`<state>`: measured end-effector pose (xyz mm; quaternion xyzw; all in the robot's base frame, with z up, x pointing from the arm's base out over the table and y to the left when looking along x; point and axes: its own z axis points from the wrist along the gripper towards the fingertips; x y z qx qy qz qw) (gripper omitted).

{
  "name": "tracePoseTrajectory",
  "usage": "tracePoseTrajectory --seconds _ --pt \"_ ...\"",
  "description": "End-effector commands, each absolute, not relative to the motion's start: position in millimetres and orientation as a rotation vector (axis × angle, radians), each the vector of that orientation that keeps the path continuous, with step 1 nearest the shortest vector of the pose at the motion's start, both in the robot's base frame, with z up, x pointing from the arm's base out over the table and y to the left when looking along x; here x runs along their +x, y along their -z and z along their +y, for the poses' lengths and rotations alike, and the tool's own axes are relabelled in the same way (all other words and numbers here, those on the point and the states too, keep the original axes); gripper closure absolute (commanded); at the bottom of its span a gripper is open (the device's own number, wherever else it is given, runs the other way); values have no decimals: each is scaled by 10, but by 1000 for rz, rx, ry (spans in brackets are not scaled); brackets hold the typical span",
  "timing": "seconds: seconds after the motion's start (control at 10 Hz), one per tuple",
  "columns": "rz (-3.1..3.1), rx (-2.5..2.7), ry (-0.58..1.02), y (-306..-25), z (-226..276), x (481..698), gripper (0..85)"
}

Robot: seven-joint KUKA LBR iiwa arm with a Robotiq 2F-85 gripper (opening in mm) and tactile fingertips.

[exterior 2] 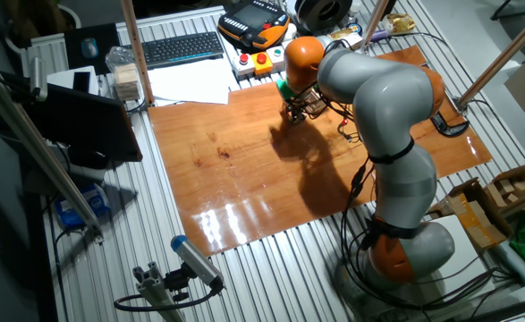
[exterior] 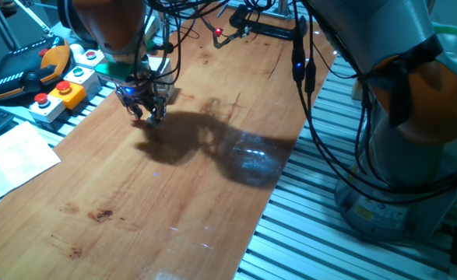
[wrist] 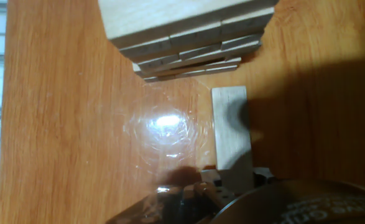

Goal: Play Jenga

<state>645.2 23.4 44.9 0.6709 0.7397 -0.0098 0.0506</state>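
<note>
**Gripper low near middle of board's far edge, loose block at fingers, tower just ahead**

- Arm (exterior 2: pixel 378 98) is bent over the wooden tabletop (exterior: pixel 174 194); gripper (exterior: pixel 147 111) is held low over the board near the button boxes (exterior: pixel 61 93) and the orange pendant (exterior: pixel 26 68).
- In the hand view, the Jenga tower (wrist: pixel 185 31) is seen at the top of frame, pale blocks in crosswise layers, lower layers slightly fanned out. It stands on the board, just beyond the fingers.
- A loose block (wrist: pixel 231 127) is seen lying along the finger axis, near end tucked under the gripper body, far end close to the tower base but apart from it.
- Whether the block is clamped or merely lies beneath the fingers cannot be told: fingertips are mostly hidden by the gripper housing in the hand view and too small in both fixed views.
- A second pale block stack (exterior 2: pixel 127 83) is visible off the board, beside the keyboard (exterior 2: pixel 183 47) and papers (exterior 2: pixel 190 87).
</note>
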Motion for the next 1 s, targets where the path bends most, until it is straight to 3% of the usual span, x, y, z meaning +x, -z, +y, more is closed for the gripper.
tracePoseTrajectory --seconds 0.0,0.2,0.4,0.9 --pt "2287 2013 31 -527 184 6442 367" --pt "2367 1938 27 -730 63 6366 570" --pt "2473 1846 10 -921 -97 6290 843" --pt "2665 1644 38 -1003 -64 6164 843"
